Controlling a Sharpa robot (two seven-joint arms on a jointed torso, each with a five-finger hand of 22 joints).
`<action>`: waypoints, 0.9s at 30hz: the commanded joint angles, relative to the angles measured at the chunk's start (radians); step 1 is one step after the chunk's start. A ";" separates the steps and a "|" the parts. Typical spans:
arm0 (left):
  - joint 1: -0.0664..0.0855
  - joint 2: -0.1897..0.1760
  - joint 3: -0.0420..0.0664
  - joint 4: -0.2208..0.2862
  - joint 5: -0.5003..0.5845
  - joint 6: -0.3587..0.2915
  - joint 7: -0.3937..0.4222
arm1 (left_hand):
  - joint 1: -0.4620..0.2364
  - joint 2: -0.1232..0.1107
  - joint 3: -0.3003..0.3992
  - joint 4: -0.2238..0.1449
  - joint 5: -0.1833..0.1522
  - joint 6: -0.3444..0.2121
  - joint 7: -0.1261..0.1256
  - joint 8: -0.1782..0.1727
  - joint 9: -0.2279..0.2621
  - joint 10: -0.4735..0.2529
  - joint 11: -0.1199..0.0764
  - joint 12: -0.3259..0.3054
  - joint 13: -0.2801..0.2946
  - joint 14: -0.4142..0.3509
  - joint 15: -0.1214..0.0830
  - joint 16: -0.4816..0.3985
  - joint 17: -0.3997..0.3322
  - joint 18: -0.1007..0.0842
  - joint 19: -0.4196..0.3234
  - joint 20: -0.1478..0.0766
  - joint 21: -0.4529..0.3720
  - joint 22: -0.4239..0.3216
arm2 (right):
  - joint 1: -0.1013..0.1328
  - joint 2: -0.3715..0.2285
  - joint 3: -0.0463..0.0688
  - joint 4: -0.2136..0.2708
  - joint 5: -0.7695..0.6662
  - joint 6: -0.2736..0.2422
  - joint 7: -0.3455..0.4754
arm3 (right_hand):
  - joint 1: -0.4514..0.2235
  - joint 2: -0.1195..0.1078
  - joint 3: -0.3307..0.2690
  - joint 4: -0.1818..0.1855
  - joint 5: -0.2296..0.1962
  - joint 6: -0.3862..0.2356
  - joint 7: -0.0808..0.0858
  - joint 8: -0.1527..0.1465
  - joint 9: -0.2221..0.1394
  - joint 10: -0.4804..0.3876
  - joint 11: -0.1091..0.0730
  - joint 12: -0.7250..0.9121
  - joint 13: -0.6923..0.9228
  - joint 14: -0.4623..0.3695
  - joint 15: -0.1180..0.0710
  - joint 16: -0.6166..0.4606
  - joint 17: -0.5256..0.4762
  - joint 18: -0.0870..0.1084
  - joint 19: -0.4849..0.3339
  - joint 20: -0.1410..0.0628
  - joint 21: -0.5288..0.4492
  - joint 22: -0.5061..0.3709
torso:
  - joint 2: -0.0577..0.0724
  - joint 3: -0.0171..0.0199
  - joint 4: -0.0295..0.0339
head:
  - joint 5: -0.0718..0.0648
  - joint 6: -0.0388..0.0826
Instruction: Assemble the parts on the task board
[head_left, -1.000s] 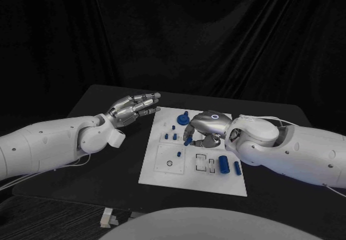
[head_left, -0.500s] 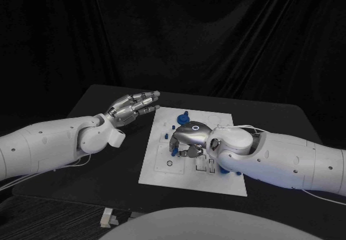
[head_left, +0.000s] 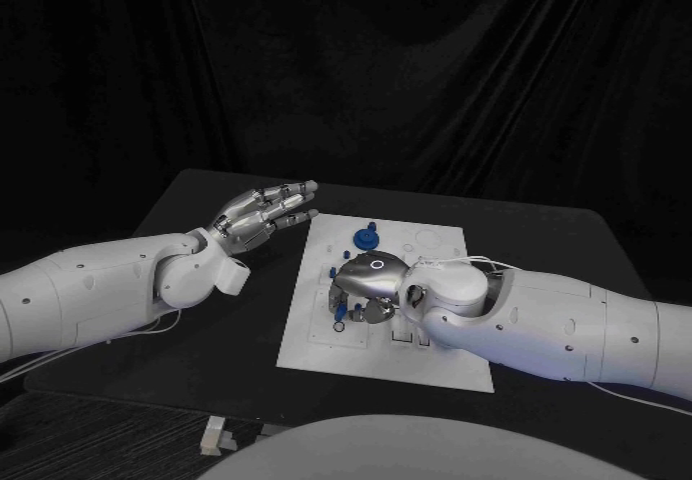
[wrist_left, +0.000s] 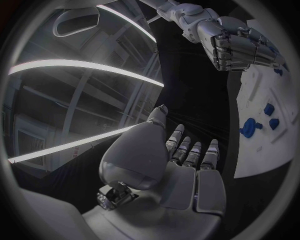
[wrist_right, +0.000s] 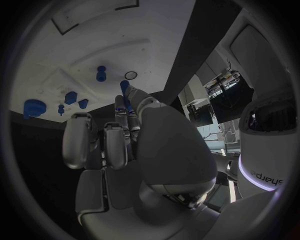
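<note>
The right hand (head_left: 369, 288) lowers a pinched blue part (wrist_right: 124, 88) toward the task board (head_left: 329, 345); seating it in its hole looks next. The left hand (head_left: 265, 214) hovers open.

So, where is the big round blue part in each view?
Head view: big round blue part at the task board's far end.
Left wrist view: on the board, beside two smaller blue parts; part at.
Right wrist view: near the board's edge, beside smaller blue parts; part at.
Shared landmark: the white board.
</note>
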 joint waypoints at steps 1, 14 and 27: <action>-0.003 0.001 0.001 0.001 0.007 -0.004 0.025 | -0.004 0.006 -0.006 0.003 -0.005 -0.013 0.000 -0.002 -0.002 -0.006 -0.005 -0.007 -0.001 -0.004 -0.003 -0.004 -0.001 0.019 -0.007 -0.002 -0.006 -0.003 | -0.008 0.003 0.001 -0.004 -0.016 0.019 -0.006 | -0.001 0.003 0.006 0.001 -0.003 0.011 0.017 0.001 0.053 0.006 -0.002 -0.006 0.001 0.048 -0.008 -0.004 0.002 -0.015 0.000 -0.005 0.003 0.180 | 0.000 -0.0003 -0.0002 | 0.002 0.000; -0.005 -0.001 0.001 0.000 0.007 -0.002 0.022 | -0.008 0.006 -0.010 0.008 -0.007 -0.034 -0.007 -0.008 -0.004 -0.012 -0.012 -0.015 -0.003 -0.006 -0.006 -0.007 -0.002 0.025 -0.010 -0.001 -0.007 -0.008 | -0.020 0.005 0.001 -0.009 -0.016 0.033 -0.011 | -0.001 0.003 0.008 0.000 -0.001 0.010 0.017 -0.001 0.053 0.008 -0.002 -0.007 0.002 0.048 -0.008 -0.004 0.001 -0.015 -0.001 -0.005 0.002 0.179 | -0.001 -0.0005 -0.0003 | 0.002 0.000; -0.007 0.002 0.001 -0.004 0.007 0.007 0.015 | -0.008 0.007 -0.010 0.008 -0.007 -0.031 -0.007 -0.007 -0.003 -0.013 -0.013 -0.016 -0.003 -0.006 -0.004 -0.007 -0.002 0.026 -0.009 0.001 -0.006 -0.004 | -0.026 0.004 0.001 -0.004 -0.016 0.042 -0.011 | 0.000 0.003 0.009 -0.002 0.001 0.010 0.017 -0.002 0.054 0.011 -0.003 -0.007 0.002 0.048 -0.008 -0.004 0.001 -0.015 -0.001 -0.005 0.002 0.179 | 0.000 -0.0002 -0.0015 | 0.001 0.000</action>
